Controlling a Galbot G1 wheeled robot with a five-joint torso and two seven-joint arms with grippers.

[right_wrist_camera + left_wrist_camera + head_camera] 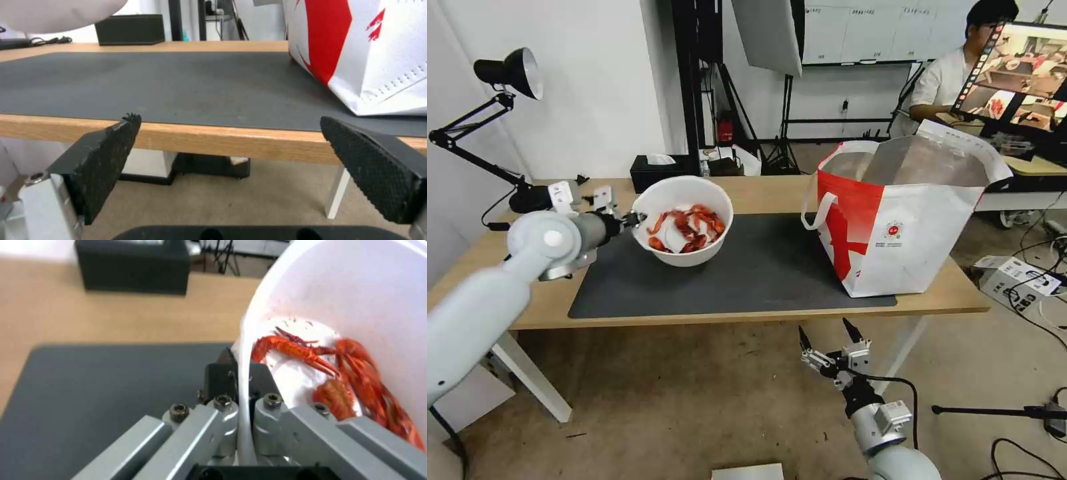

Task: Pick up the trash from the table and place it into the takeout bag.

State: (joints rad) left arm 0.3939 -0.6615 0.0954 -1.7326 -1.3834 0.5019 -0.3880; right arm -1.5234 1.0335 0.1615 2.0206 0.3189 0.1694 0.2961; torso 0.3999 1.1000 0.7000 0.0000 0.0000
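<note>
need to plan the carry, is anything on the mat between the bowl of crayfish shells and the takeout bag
Nothing visible. The left gripper is shut on the rim of the bowl, held tilted above the mat. The stretch of mat across to the takeout bag is bare. The right gripper hangs open below the table edge.

The left arm is a smooth pale grey-white shell that thickens toward a rounded joint carrying a white disc, then narrows to a darker grey cylindrical wrist. Its left gripper is built of light grey metal bars fastened with silver socket-head screws, ending in black blocks. The right arm has a glossy pale grey rounded segment, a black ribbed collar above it, a small white boxy module on the silver-grey cylinder below that collar and a thin black cable looping beside it. The right gripper has silver brackets and two pointed black fingers with knurled, textured pads.
</note>
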